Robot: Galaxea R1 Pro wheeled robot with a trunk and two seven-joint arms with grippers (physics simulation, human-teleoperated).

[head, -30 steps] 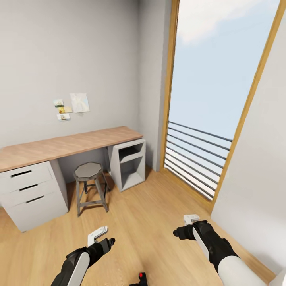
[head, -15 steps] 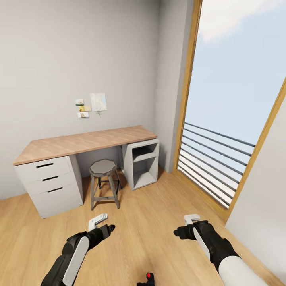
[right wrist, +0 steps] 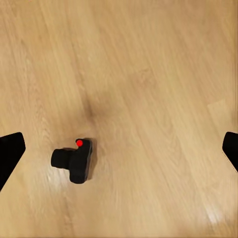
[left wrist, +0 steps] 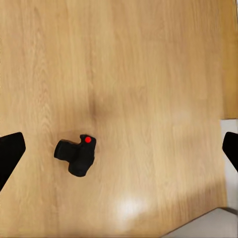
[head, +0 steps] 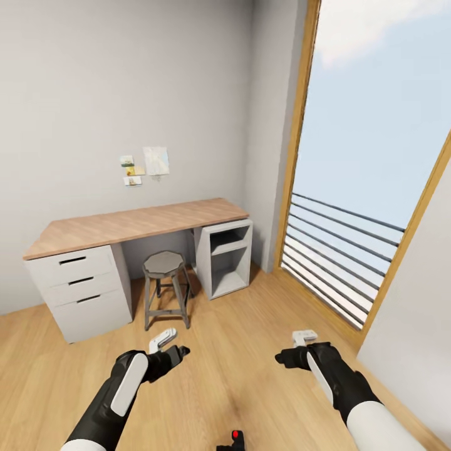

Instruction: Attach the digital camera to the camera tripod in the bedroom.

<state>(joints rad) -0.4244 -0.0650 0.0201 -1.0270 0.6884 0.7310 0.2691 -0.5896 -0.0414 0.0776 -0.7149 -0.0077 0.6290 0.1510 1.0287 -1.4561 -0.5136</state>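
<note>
1. Head view: both arms reach forward over the wood floor [head: 238, 351]. Left tool [head: 164, 339] and right tool [head: 304, 337] hang above the boards, nothing between their fingers; I cannot tell how wide either stands from this view. The camera [head: 232, 440] sits on the floor at the lower edge, between the arms, red button up. Behind: a wood-topped table [head: 138, 224] with white drawers [head: 81, 289], a grey stool [head: 165, 288] under it, an open white cubby [head: 224, 258], paper notes [head: 145, 166] on the wall, a tall window [head: 369, 156] with railing bars.

2. Left wrist view: left tool wide, dark fingertips [left wrist: 10, 153] at opposite edges. Camera [left wrist: 77, 155] lies on the floor [left wrist: 148, 74], between them, untouched.

3. Right wrist view: right tool wide, fingertips [right wrist: 10, 153] at both edges. Camera [right wrist: 74, 159] on the floor [right wrist: 148, 64], apart from both tips.
</note>
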